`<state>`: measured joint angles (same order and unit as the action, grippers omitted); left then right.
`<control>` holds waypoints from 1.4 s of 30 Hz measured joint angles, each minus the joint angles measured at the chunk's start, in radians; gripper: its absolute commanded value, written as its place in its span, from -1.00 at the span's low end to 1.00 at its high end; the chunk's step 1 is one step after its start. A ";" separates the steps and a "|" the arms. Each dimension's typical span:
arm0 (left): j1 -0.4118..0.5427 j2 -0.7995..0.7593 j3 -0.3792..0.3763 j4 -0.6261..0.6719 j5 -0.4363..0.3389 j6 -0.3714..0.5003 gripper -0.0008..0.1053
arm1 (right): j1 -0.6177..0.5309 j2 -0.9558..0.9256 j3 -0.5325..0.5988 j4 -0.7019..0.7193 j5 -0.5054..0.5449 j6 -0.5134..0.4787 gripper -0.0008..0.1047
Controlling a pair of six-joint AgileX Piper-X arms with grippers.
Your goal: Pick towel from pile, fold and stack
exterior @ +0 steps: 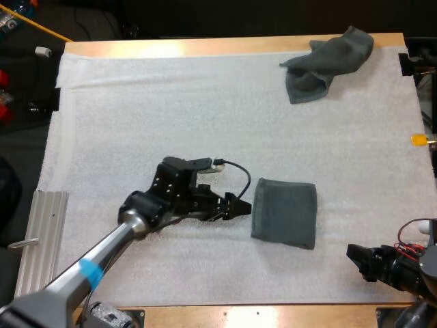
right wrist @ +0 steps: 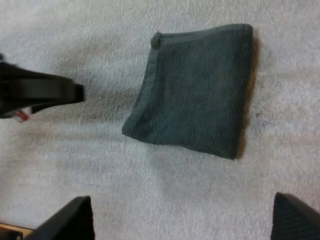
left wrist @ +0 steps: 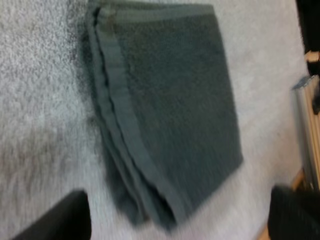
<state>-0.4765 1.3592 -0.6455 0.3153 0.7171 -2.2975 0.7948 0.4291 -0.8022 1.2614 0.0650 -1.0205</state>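
A dark grey-green towel, folded into a neat rectangle (exterior: pixel 284 212), lies flat on the white mat (exterior: pixel 171 109) right of centre. My left gripper (exterior: pixel 240 206) hovers just off its left edge, fingers pointing at it. The left wrist view has the folded towel (left wrist: pixel 165 105) with its layered edge in front of my open left gripper (left wrist: pixel 180 202). Near the mat's front right corner my right gripper (exterior: pixel 358 257) stands open and holds nothing. The right wrist view has the folded towel (right wrist: pixel 195 90) ahead of my right gripper (right wrist: pixel 182 207), and my left gripper (right wrist: pixel 75 92) beside it. A crumpled towel (exterior: pixel 329 63) lies at the far right.
A ridged metal rail (exterior: pixel 41 239) lies beside the mat's front left edge. The wooden table edge (exterior: pixel 205 46) runs along the far side, and bare mat stretches across the left and middle.
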 measured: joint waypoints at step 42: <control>-0.193 0.445 -0.347 0.209 -0.032 -0.135 0.09 | 0.000 0.000 0.000 0.058 0.007 0.011 0.33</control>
<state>-0.6693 1.8039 -0.9922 0.5243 0.6850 -2.4323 0.7948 0.4291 -0.8022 1.3197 0.0716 -1.0100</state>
